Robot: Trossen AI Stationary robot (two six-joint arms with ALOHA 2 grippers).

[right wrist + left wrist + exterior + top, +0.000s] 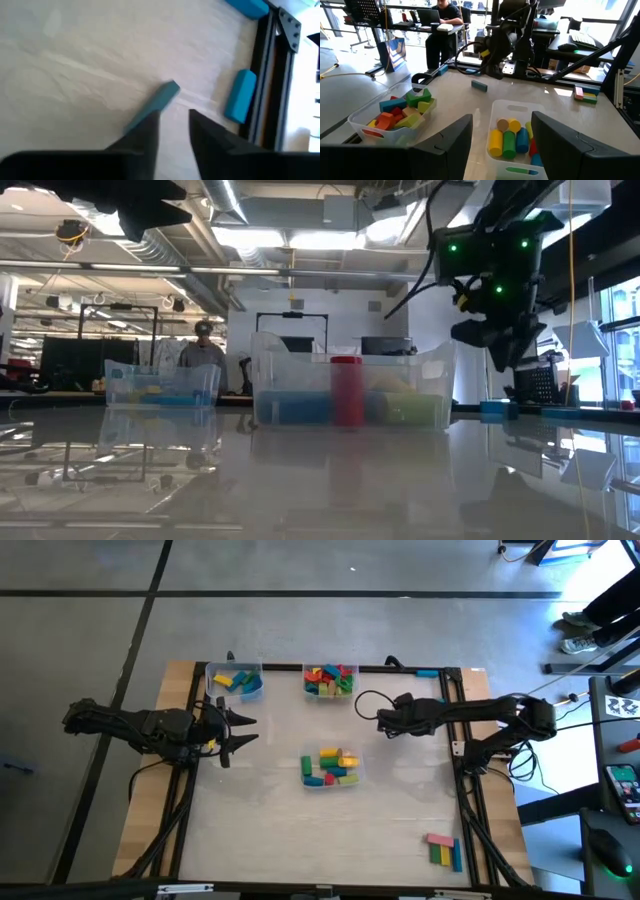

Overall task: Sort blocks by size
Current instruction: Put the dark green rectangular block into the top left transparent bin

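1. Dark fingers (145, 135) of my right pincer (173, 115) fill the foreground of the right wrist view, parted by a narrow gap with only bare table showing between them; this pincer is released and grasps nothing.
2. Just past one fingertip, a slim teal block (162, 97) lies flat on the pale table (75, 60), beside the finger and not in the gap.
3. Seen from my left wrist, the same teal block (479, 85) rests on the table beneath my right pincer, which hangs above it without touching.
4. Two more blue blocks (240, 95) lie farther off, by the black frame rail (260, 75) at the table's edge.
5. My left pincer (245, 730) sits on the left side of the table, spread wide and empty, pointing toward the middle.
6. Between its fingers I see the centre tub (517, 106), a clear plastic box holding yellow, green, blue and red cylinders side by side.
7. From above, the centre tub (358, 778) stands in the middle of the table.
8. At the far edge stand two more clear tubs: the far-left tub (212, 670), with blue and yellow blocks, and the far-middle tub (305, 680), with red, green and yellow blocks.
9. Four loose blocks (443, 848), pink, green, yellow and blue, lie together at the near right corner, well apart from every tub.
10. Beyond the table, a person (442, 20) in dark clothing sits at a desk.
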